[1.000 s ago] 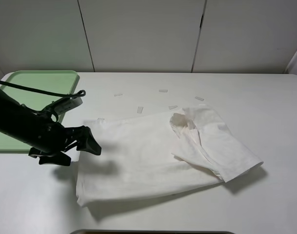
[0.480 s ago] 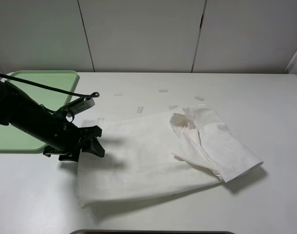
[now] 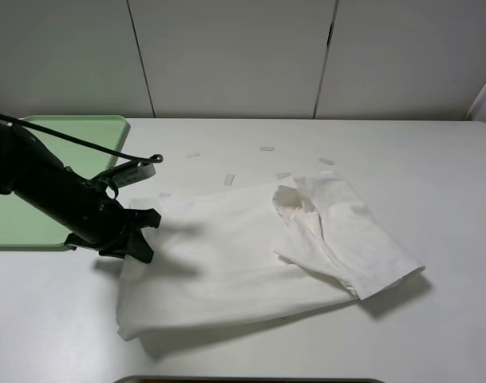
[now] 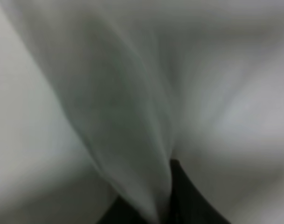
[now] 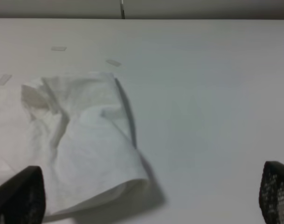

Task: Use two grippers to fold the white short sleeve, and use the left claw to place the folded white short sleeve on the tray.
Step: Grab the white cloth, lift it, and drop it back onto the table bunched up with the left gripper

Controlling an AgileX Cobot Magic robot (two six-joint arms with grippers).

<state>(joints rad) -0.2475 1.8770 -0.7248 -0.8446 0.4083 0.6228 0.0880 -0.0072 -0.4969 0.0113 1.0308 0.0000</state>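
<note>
Edge of white short sleeve (image 3: 227, 255) inside closed left pincer (image 3: 143, 243)

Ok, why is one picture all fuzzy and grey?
Left wrist view: the camera sits so close to the large white cotton T-shirt that the cloth blurs out of focus. Exterior high view: sharp, with a soft shadow under the shirt's near edge. Right wrist view: fairly clear.

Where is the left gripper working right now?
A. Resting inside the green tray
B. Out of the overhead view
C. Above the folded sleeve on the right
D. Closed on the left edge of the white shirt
D: the left gripper is at the left edge of the white short sleeve, and the left wrist view shows cloth pinched between its jaws.
</note>
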